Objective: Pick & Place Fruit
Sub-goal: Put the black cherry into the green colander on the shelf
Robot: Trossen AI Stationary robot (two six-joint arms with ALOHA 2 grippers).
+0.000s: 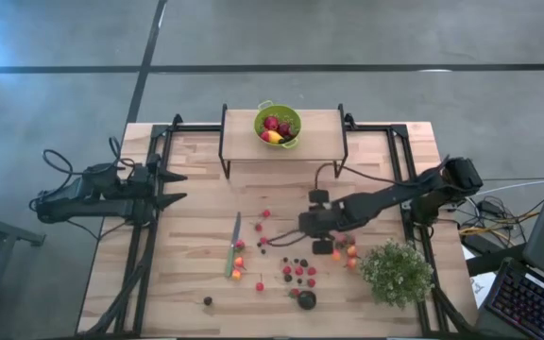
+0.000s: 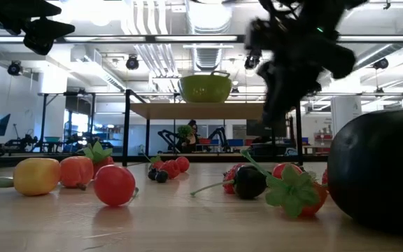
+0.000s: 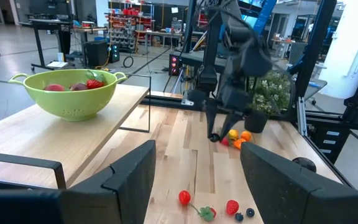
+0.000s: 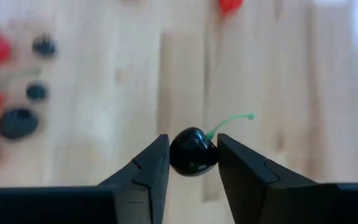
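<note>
Pale wooden planks make up the desk [image 1: 187, 236], across which most of the fruit [image 1: 296, 274] is scattered in the near half: red berries, small dark ones, a few orange and yellow pieces, and one bigger dark round fruit [image 1: 306, 299] close to the front edge. A raised shelf [image 1: 319, 127] at the far side carries a green colander [image 1: 278, 124] in which several red and yellow pieces are already lying. A bushy pale-green plant [image 1: 397, 272] is set at the desk's right front, and a slim green-handled knife [image 1: 233, 245] is laid left of the scattered fruit. The right gripper [image 4: 193, 163] is held above the middle of the desk, just beyond the berries, and its jaws are pinched on a dark cherry [image 4: 193, 151]; the cherry is seen squarely between the two fingertips, touched by both, with its green stem pointing out past one finger. The left gripper [image 1: 178, 187] is parked over the desk's left edge, well apart from the fruit, with its jaws spread wide and nothing between them.
</note>
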